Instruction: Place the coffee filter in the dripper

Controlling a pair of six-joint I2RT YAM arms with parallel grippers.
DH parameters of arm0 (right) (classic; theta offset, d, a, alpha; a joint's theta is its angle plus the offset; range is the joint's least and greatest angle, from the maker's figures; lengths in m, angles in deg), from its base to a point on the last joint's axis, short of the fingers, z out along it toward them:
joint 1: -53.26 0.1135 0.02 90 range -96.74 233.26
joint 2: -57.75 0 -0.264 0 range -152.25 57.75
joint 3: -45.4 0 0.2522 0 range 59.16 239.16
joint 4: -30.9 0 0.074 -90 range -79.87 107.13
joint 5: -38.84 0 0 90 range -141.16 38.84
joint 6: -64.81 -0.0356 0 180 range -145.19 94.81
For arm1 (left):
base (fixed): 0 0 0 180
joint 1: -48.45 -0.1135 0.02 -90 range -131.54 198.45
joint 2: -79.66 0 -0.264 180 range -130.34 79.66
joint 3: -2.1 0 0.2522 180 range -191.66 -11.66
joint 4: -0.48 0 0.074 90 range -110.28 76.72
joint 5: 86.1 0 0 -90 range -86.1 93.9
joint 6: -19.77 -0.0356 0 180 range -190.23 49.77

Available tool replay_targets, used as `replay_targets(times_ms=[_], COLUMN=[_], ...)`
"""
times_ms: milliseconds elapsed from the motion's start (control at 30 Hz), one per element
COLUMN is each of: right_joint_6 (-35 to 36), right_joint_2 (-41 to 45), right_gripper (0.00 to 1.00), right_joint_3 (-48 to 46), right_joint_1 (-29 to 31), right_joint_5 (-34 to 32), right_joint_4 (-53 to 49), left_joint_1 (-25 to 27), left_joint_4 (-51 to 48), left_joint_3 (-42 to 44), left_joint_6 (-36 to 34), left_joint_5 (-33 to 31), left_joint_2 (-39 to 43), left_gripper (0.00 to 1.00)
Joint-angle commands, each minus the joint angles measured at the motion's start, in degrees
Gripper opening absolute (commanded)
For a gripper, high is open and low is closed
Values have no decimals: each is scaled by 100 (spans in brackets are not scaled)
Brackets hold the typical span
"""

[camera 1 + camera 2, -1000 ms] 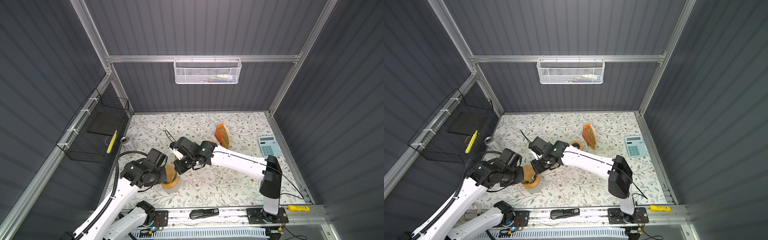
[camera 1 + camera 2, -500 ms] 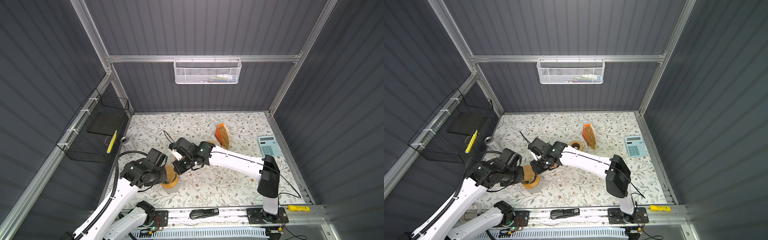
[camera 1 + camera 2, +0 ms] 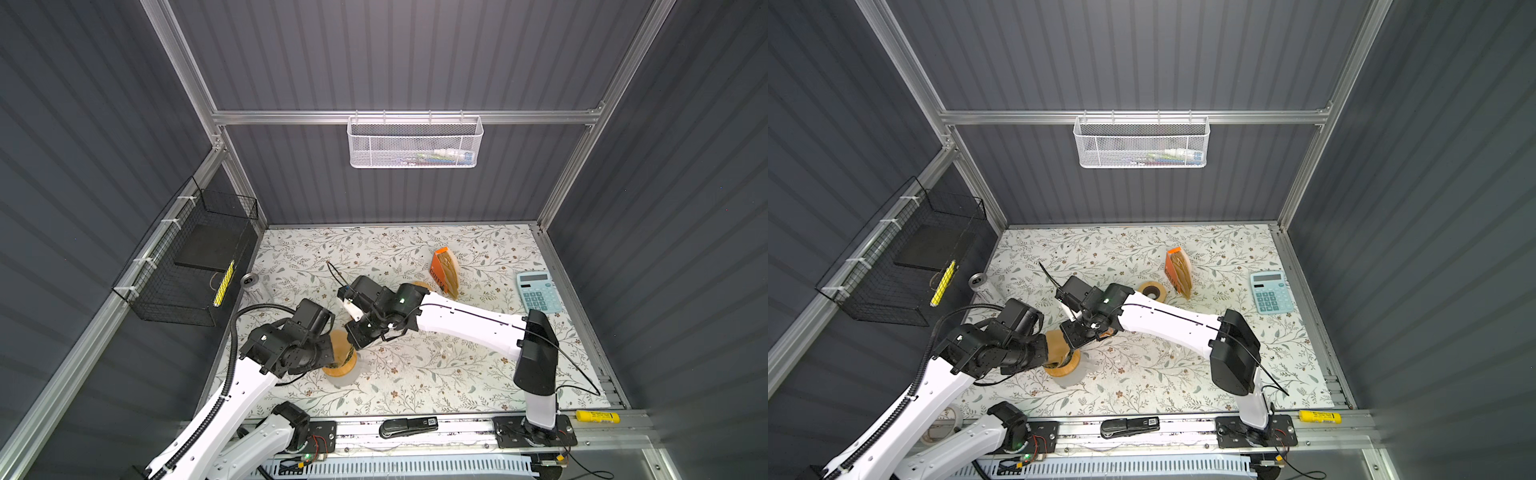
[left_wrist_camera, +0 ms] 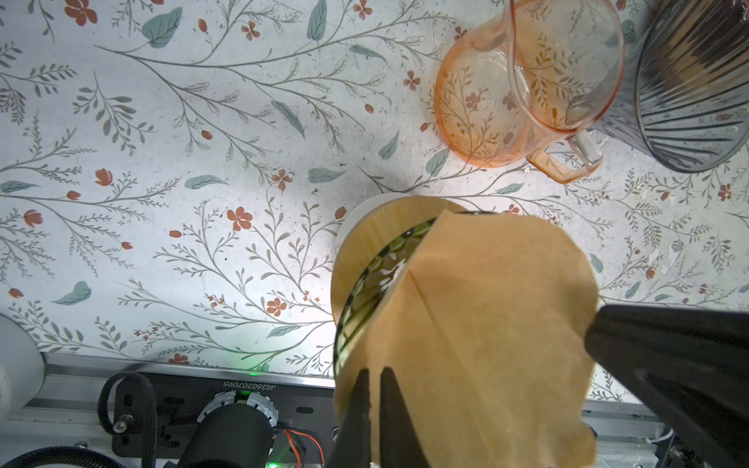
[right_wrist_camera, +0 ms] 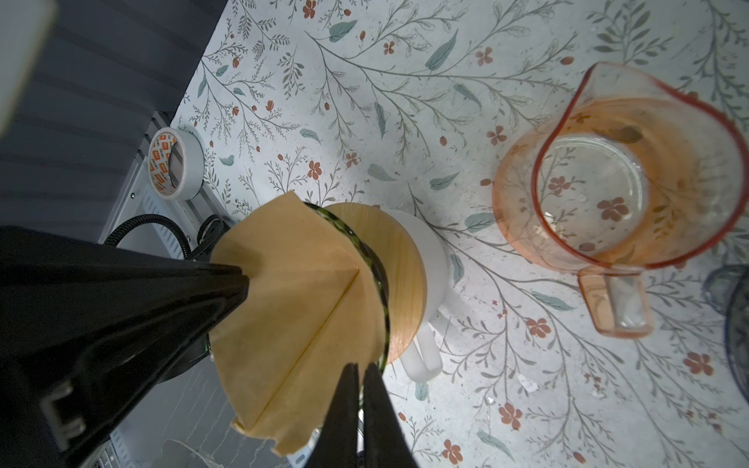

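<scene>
The right arm has eased slightly left. The left claw (image 4: 375, 389) and right claw (image 5: 360, 389) each pinch the filter (image 4: 466, 324) by its edge, jaws nearly closed, holding it over the dripper (image 4: 364, 259) at near left.

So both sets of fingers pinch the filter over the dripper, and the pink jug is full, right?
No: the pink jug is empty, per the right wrist view. Left fingers and right fingers do pinch the filter over the dripper.

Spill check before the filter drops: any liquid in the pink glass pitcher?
No: in the right wrist view the pink glass pitcher is empty, with the floral table cover showing clearly through its bottom.
</scene>
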Motion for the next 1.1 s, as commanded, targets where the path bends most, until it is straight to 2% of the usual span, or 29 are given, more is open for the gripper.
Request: replay_targets(times_ms=[0,1067], right_joint_6=[48,65], right_joint_2=[-86,-193], right_gripper=[10,10], right_joint_3=[-4,9], right_joint_1=[27,32], right_joint_5=[-61,-112], right_joint_4=[-49,-87], left_joint_1=[35,36], left_joint_4=[24,39], left_joint_3=[65,321], left_joint_6=[100,188], left_joint_5=[52,-6], left_joint_2=[75,155], left_gripper=[9,10])
